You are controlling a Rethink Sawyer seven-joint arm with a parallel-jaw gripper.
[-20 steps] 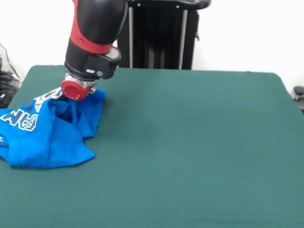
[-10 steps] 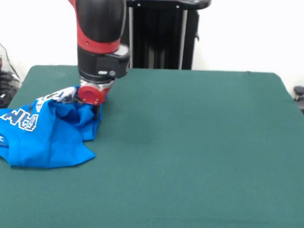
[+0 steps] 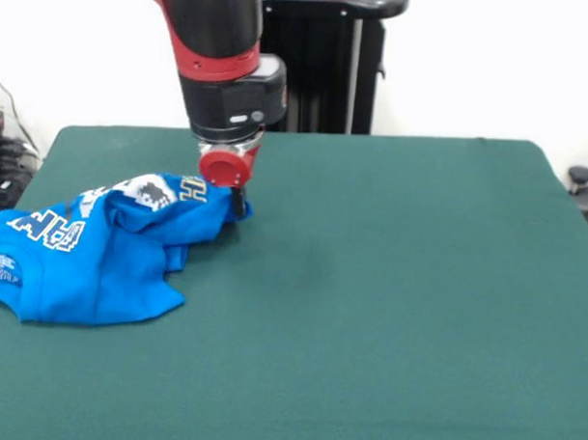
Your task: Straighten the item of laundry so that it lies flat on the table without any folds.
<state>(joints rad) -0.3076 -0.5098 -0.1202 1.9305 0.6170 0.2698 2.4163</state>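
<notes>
A plain white wall backs the scene, with a black pedestal frame [image 3: 319, 62] standing behind the far edge of the surface [image 3: 388, 301], a broad stretch of dark green felt that fills most of the front view. The red and black arm [image 3: 222, 53] comes down over the far-left part of it.

The blue T-shirt [image 3: 90, 247] lies bunched along the left edge, its left side running out of view, with white lettering twisted across the top folds and a thick doubled hem toward the near side. One corner of the cloth is drawn out toward the middle of the surface, and the pincer [image 3: 238, 206] sits at that corner, apparently closed on the fabric, though the fingers are mostly hidden under the red wrist cap, so the hold is a judgement.

The shirt is far from flat. The main risk is that only a thin pinch of cloth is held: a further pull could slip it free. If the hold is good, the heap may instead slide as one lump across the felt, folds intact, or the layers could roll over one another and tangle tighter.
</notes>
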